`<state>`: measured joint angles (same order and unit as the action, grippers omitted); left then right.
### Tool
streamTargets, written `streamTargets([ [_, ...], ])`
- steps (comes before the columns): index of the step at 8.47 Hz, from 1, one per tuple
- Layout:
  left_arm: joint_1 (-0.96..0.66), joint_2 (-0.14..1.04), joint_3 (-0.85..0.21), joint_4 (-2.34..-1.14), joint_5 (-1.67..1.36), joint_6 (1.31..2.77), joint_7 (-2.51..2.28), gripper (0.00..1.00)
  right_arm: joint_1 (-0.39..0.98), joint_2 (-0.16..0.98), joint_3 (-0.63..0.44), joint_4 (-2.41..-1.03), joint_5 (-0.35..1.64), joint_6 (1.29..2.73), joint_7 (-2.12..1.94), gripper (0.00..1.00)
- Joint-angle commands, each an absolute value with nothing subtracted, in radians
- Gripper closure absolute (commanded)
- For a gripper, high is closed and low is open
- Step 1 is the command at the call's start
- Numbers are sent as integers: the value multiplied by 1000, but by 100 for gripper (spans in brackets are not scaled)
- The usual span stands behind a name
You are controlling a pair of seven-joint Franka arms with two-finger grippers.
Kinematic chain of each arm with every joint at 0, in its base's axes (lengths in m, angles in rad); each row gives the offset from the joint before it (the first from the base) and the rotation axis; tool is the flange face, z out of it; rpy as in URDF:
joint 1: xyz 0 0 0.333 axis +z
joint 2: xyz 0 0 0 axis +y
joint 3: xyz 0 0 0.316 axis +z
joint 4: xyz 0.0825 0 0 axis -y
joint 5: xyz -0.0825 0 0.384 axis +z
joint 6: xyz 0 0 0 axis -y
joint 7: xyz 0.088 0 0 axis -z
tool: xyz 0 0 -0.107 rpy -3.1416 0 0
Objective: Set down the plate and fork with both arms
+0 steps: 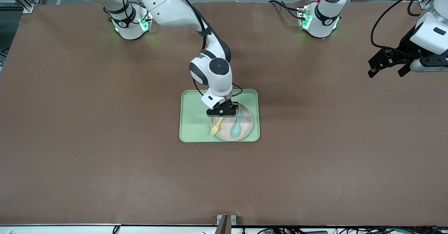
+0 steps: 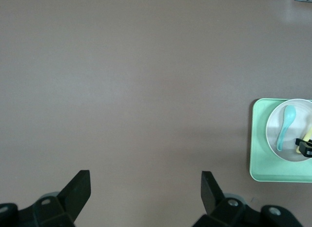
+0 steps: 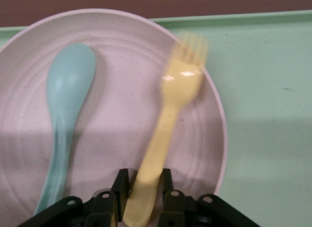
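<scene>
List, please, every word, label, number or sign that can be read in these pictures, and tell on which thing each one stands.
None can be read.
The plate, the fork, the spoon and the tray bear no print.
The small dark marks on the arm bases are too small to read.

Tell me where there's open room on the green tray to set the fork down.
The tray is bare on its strip toward the right arm's end, beside the plate. The plate itself is crowded: the spoon lies on it, and the right gripper holds the fork over its rim. The left gripper waits over bare table.
</scene>
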<state>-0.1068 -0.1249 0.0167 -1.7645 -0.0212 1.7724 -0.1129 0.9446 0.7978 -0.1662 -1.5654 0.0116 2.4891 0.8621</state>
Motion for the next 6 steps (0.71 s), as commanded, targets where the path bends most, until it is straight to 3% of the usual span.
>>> streamTargets([
  [1,-104,-2,20,-1591,-12,1686,-91,0,953,808,-175,-1554,-6,2485,910,84],
  [6,-104,-51,20,-1655,-3,1723,12,0,959,772,-173,-1555,8,2474,976,97],
])
